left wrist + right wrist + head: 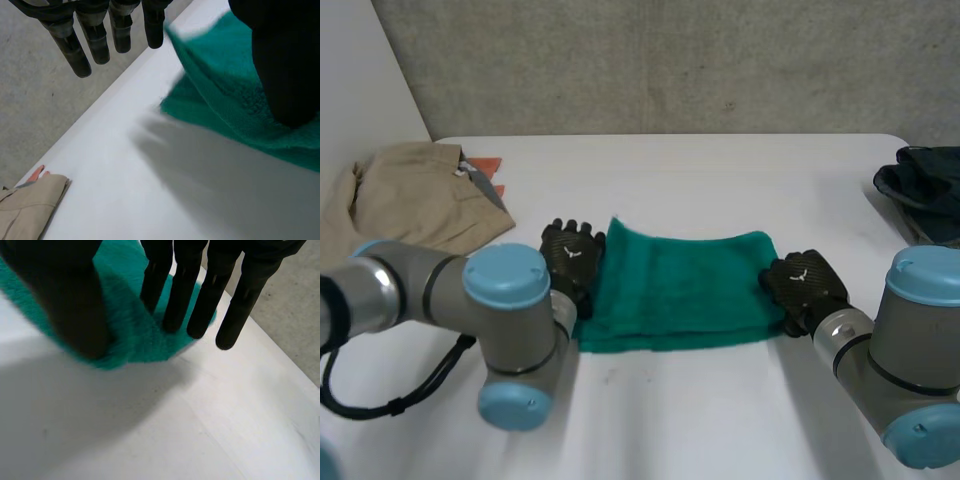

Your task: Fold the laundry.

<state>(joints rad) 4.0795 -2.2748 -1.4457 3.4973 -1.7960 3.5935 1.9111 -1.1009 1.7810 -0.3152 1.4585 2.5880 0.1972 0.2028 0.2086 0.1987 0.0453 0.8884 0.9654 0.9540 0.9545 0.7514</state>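
A green towel [680, 285] lies folded in a flat rectangle at the middle of the white table [720, 400]. My left hand [570, 255] is at the towel's left edge. Its fingers [100, 40] are straight above the bare table, and its thumb [285, 75] rests on the green towel [235, 100]. My right hand [805, 285] is at the towel's right edge. There its fingers [180, 295] bend down onto a corner of the towel [140, 335], and the thumb [70, 305] presses the cloth opposite them.
A beige garment [410, 195] lies bunched at the table's left, with something orange [485, 165] beside it. A dark garment [925, 190] sits at the right edge. A grey wall runs behind the table's far edge.
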